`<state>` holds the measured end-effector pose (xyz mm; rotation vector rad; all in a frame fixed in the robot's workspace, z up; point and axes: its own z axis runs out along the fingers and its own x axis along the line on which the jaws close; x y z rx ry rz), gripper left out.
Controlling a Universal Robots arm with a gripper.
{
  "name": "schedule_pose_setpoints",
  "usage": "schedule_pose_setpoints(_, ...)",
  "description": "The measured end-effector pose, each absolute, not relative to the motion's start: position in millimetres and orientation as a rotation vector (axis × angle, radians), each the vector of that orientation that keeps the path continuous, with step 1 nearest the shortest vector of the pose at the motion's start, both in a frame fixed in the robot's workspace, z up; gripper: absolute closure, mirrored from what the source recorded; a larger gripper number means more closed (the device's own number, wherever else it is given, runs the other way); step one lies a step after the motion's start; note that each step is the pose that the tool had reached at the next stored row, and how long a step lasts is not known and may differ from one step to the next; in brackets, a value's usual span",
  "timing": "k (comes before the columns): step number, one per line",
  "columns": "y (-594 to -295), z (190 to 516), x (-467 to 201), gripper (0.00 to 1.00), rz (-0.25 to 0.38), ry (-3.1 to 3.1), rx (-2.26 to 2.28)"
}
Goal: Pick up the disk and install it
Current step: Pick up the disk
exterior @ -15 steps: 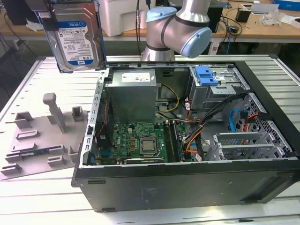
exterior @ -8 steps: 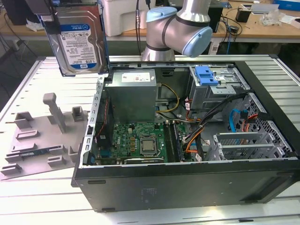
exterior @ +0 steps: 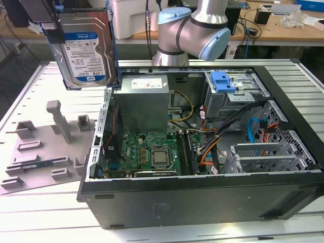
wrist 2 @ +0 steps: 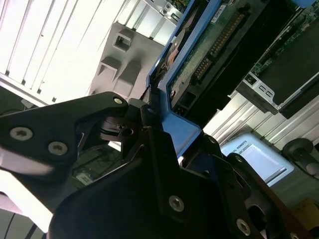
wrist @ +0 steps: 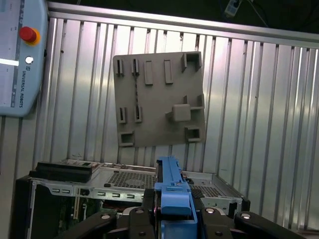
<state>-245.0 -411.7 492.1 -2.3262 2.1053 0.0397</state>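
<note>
The disk (exterior: 83, 48), a silver drive with a blue-and-white label in a blue carrier rail, hangs upright in the air at the exterior view's left. It is above the grey fixture plate (exterior: 45, 147) and just outside the open computer case (exterior: 202, 197). My gripper (exterior: 50, 17) holds it by its top edge. In the second wrist view my black gripper (wrist 2: 154, 124) is shut on the blue rail, and the disk (wrist 2: 209, 55) shows its green circuit side. In the first wrist view the disk's rail (wrist: 172, 191) stands edge-on in my gripper (wrist: 172, 214).
Inside the case are a grey power supply box (exterior: 142, 101), the motherboard (exterior: 152, 154), loose cables and a drive cage with a blue bracket (exterior: 223, 81). The grey fixture plate (wrist: 159, 99) lies on the slatted metal table. A teach pendant (wrist: 20, 55) rests at the table's edge.
</note>
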Motion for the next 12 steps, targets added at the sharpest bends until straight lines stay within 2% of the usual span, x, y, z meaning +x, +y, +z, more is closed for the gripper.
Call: schedule_pose_setpoints(12, -412.7, 492.1, -237.6, 0.63, 0.040, 2.106, -2.326)
